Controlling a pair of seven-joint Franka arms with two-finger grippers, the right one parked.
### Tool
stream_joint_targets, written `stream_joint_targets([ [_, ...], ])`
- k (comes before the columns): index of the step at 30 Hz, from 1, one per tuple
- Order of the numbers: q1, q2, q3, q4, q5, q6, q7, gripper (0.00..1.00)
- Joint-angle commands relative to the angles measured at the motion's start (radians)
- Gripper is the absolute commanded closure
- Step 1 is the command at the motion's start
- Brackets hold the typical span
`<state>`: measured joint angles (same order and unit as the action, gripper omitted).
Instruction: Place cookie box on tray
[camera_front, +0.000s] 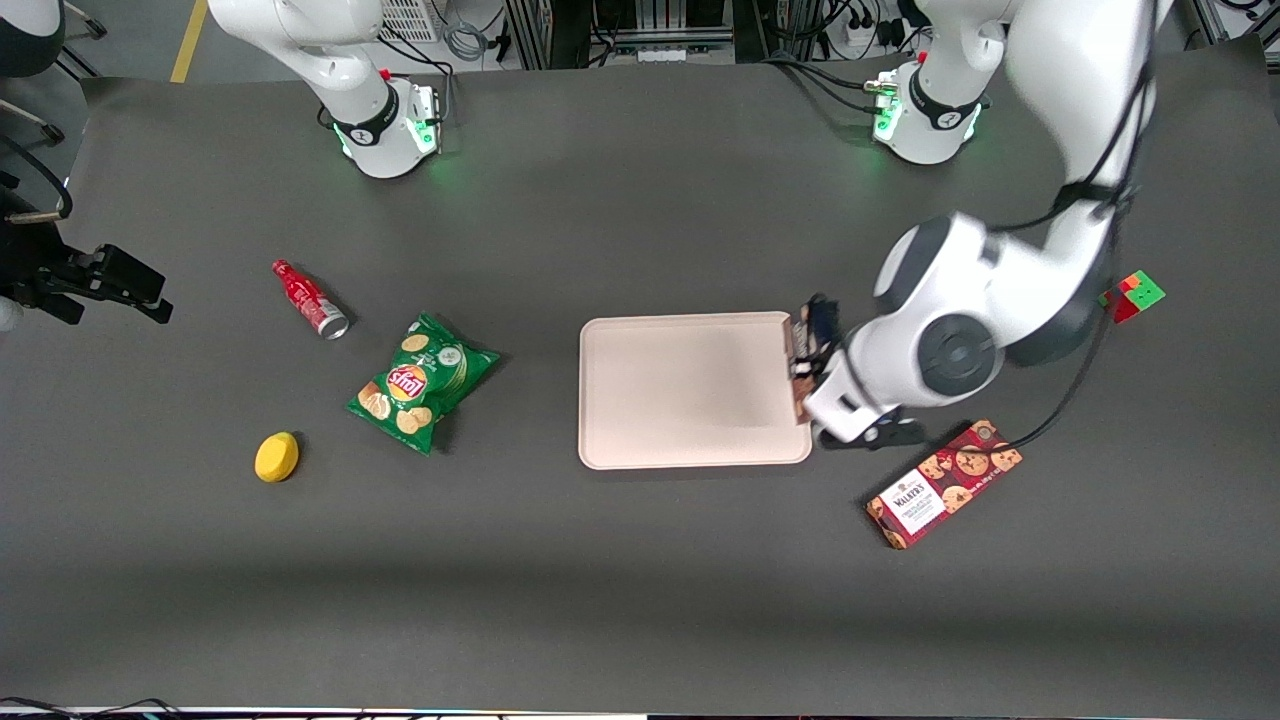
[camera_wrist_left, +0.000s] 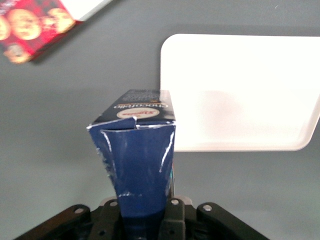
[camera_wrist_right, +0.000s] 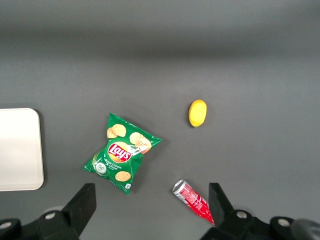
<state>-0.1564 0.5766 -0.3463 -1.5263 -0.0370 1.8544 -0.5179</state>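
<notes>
The cookie box (camera_wrist_left: 142, 160), dark navy blue with a dented face and a round logo on its end, is clamped between the fingers of my left gripper (camera_wrist_left: 142, 207). In the front view the gripper (camera_front: 812, 368) holds the cookie box (camera_front: 803, 345) in the air. It hangs at the rim of the tray (camera_front: 690, 390) on the side toward the working arm's end of the table. The pale beige tray (camera_wrist_left: 240, 90) has nothing on it. The arm's wrist hides most of the box in the front view.
A long red box picturing chocolate-chip cookies (camera_front: 943, 484) lies nearer to the front camera than the gripper. A coloured cube (camera_front: 1132, 295) sits toward the working arm's end. A green chips bag (camera_front: 422, 383), a red can (camera_front: 310, 298) and a yellow object (camera_front: 276, 456) lie toward the parked arm's end.
</notes>
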Motion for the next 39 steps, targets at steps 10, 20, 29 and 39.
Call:
stream_joint_targets([
  [10, -0.029, 0.042, -0.003, -0.066, 0.081, 0.132, -0.039, 0.42],
  [20, -0.025, 0.045, -0.002, -0.061, 0.097, 0.131, -0.034, 0.0],
  [29, 0.0, -0.064, 0.022, -0.045, 0.089, 0.08, -0.042, 0.0],
  [39, 0.015, -0.305, 0.139, 0.017, 0.095, -0.176, 0.002, 0.0],
])
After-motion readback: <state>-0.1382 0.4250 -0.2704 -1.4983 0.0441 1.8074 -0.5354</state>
